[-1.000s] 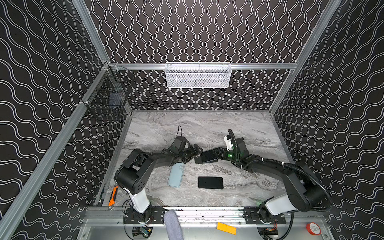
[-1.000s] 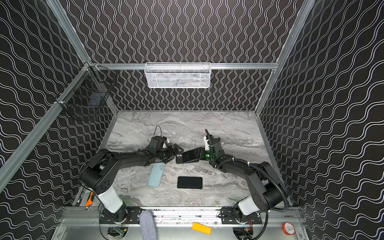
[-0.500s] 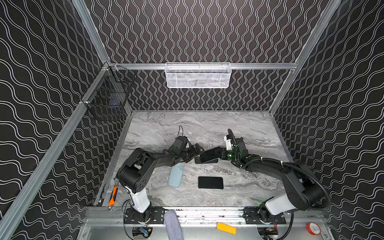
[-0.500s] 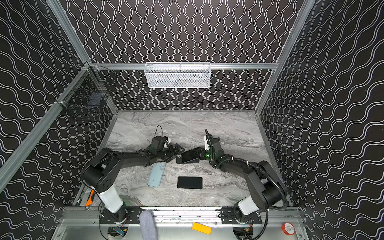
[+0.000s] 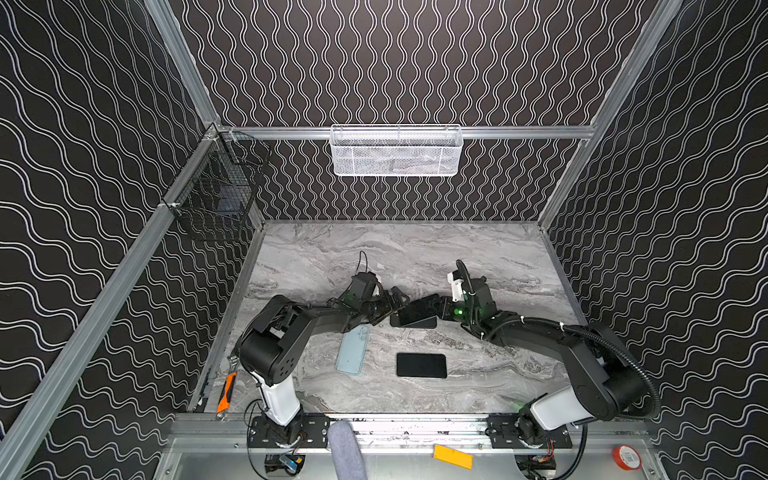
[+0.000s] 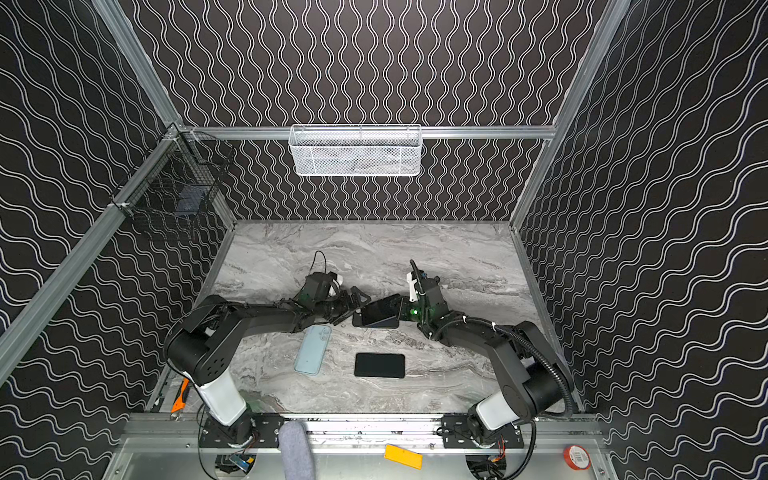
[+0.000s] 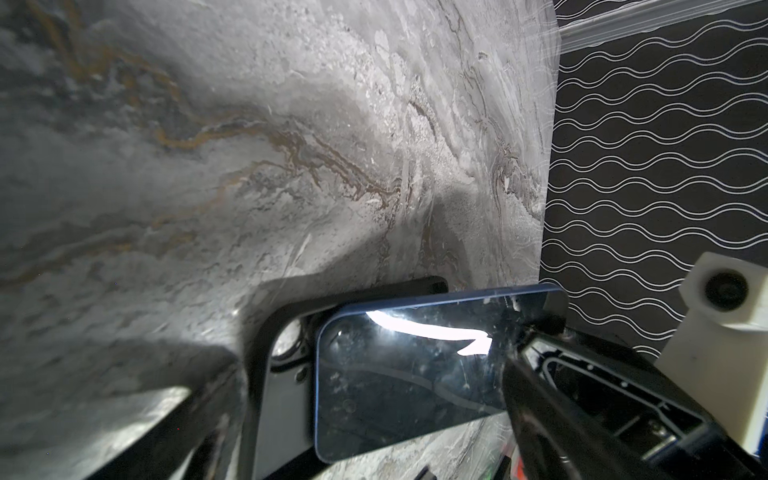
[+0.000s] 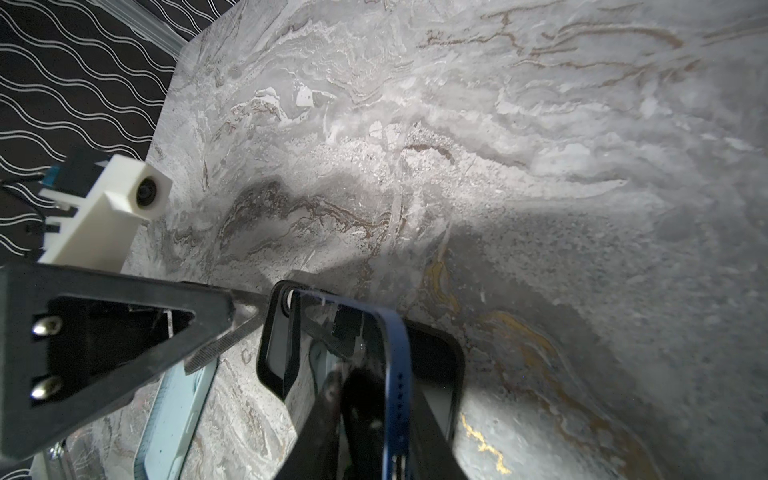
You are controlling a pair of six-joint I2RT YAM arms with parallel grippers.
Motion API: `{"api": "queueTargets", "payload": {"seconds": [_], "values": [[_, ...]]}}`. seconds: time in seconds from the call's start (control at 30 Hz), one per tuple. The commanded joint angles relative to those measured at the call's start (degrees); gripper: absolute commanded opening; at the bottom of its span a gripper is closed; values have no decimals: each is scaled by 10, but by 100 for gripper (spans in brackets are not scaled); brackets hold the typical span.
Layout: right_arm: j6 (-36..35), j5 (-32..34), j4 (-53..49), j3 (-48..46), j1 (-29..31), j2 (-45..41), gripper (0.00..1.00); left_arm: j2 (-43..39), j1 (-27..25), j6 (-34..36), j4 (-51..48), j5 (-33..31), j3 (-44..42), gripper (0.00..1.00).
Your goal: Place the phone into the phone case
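1. Black right gripper pinches the phone by one short end, with a finger on the glass and a finger beneath.
2. Blue-edged and screen up, the phone is tilted: the held end is raised and the far end dips beyond the fingertips.
3. Just ahead of the right gripper, under the phone, the black case lies open side up on the table. The phone's low end hangs over it, not seated.
4. Facing the right gripper across the case, the left gripper is spread wide, one fingertip at the case's far rim; whether it touches is unclear.
5. Farther out, toward the arm bases, a blue case and a black slab lie flat, apart from each other.
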Motion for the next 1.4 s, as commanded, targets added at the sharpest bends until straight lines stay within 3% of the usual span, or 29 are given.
{"api": "queueTargets", "payload": {"seconds": [0.0,1.0,1.37], "values": [[12,19,-11,-15,2,-5,24,-11,-3,-9,-1,7,-6,99],[25,48,5,-35,39,41,25,-4,-25,-31,11,8,-1,99],[30,59,5,-54,48,33,29,-3,-28,-33,9,7,2,98]]}}
